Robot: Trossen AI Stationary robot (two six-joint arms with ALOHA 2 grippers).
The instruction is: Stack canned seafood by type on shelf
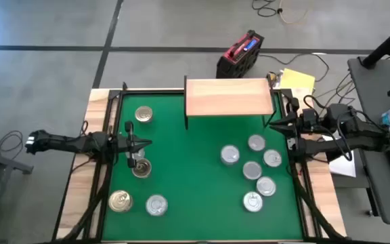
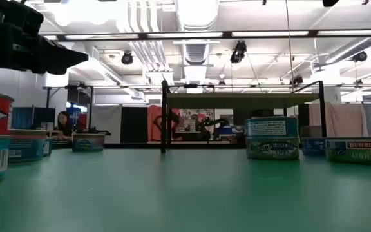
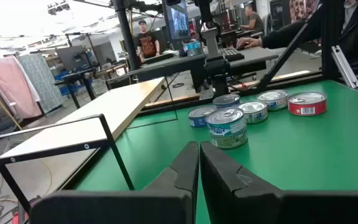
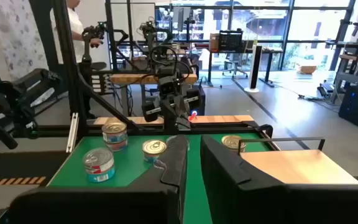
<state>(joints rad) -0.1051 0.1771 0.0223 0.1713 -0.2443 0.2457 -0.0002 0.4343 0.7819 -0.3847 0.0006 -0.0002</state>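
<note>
A: Hovering above the left half of the green mat (image 1: 195,129) with the left gripper (image 1: 146,143), fingers pressed together on nothing. Why there?

B: Probably staging for a pick. Sits right among the left cluster of tins (image 1: 156,205), just above a gold-topped tin (image 1: 141,168) and below another gold one (image 1: 143,114). Closed because empty, most likely; would need opening before any descent.

A: And the right gripper (image 1: 271,124)?

B: Parked at the mat's right edge, just beside the near right corner of the shelf (image 1: 229,97). Fingers barely parted, a thin gap showing between them in its wrist view, and gripping nothing. Looks like waiting, kept clear of the right cluster of tins (image 1: 252,170).

A: Shelf position?

B: Standing at the far edge of the mat, centred, with no tin on its board yet. Reachable from either side, hence a sensible drop point.

A: Why two clusters?

B: Split roughly one per arm: tins in five spots on the left, six on the right, all lying flat with lids up. Convenient for a grasp from above. Sorting by type not yet begun, judging by the bare board.
</note>
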